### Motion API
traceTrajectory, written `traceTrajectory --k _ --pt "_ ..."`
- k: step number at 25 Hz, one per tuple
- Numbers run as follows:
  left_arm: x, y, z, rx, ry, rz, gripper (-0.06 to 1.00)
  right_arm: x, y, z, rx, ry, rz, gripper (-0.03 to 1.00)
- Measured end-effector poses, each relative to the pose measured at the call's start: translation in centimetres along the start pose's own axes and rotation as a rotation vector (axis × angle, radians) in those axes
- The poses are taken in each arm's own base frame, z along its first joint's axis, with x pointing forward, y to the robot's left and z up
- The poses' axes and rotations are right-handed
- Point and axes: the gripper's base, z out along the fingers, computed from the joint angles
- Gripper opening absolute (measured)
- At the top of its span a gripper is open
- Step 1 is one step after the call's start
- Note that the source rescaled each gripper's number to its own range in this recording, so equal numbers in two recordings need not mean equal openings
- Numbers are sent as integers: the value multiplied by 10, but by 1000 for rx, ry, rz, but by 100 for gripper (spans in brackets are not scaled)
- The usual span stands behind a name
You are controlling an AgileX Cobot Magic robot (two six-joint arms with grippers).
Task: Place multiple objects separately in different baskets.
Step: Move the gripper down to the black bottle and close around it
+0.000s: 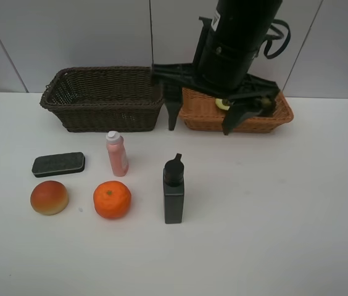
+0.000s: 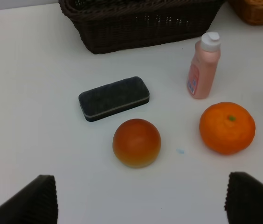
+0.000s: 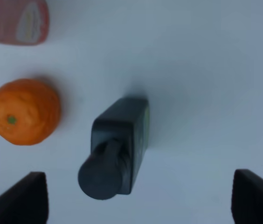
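Note:
On the white table stand a pink bottle (image 1: 116,154) and a black bottle (image 1: 174,191). Near them lie a dark eraser block (image 1: 58,164), a peach-coloured round fruit (image 1: 49,197) and an orange (image 1: 112,199). My right gripper (image 1: 200,126) hangs open high above the black bottle (image 3: 115,149), holding nothing. My left gripper (image 2: 141,179) is open and empty, on the near side of the fruit (image 2: 136,142) and the orange (image 2: 227,127). The dark brown basket (image 1: 57,102) looks empty. The tan basket (image 1: 279,117) holds a halved avocado (image 1: 223,103) and a dark item, partly hidden by the arm.
The two baskets stand side by side along the back edge of the table, against a white wall. Bare white tabletop lies to the right of the black bottle and along the front. The left arm is outside the exterior high view.

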Motion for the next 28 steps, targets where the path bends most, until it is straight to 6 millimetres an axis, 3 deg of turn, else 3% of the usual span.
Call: traceTrajectory --k 13,21,28 --pt "0 0 0 0 0 0 84 23 26 5 -18 39 -74 98" --pt "0 0 0 0 0 0 84 22 35 45 30 138 -72 98" --pt "0 0 0 0 0 0 84 20 37 63 56 168 -74 98"
